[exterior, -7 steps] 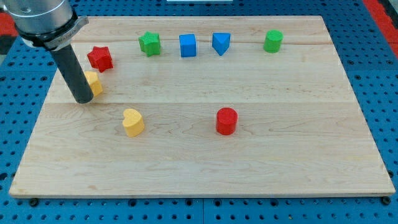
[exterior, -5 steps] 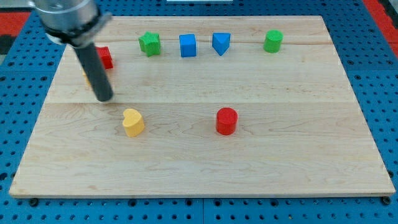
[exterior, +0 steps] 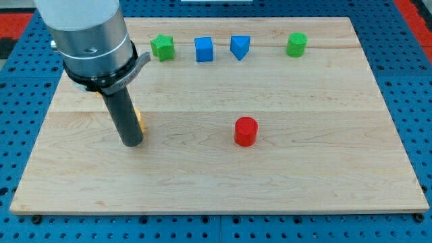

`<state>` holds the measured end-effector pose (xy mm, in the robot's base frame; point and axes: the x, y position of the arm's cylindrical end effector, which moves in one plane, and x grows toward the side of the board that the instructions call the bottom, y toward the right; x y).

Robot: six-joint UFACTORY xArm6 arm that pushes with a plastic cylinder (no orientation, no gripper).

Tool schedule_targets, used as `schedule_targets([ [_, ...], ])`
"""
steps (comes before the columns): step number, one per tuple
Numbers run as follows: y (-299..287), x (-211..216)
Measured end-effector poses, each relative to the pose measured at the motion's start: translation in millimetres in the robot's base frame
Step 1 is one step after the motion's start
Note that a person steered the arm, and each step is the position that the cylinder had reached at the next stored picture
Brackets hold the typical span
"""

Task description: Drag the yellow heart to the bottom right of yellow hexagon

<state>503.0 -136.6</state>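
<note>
My tip rests on the board at the view's left, below the middle. Only a thin yellow sliver of the yellow heart shows, at the rod's right edge just above the tip. The rod covers the rest of it, and I cannot tell whether they touch. The yellow hexagon is hidden behind the arm's grey body, so its place relative to the heart does not show.
A green star, a blue cube, a blue triangle and a green cylinder line the view's top. A red cylinder stands near the middle. The red star is hidden by the arm.
The rod has swept from beside the yellow hexagon down and to the right. It now stands over the yellow heart and hides the hexagon and the red star.
</note>
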Motion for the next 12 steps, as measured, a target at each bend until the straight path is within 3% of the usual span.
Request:
schedule_targets([
  [4,43.0,-28.1],
  [6,-45.9,-36.9],
  [9,-96.4,-11.6],
  [10,-150.9,-11.6],
  [12,-120.8,-26.8],
])
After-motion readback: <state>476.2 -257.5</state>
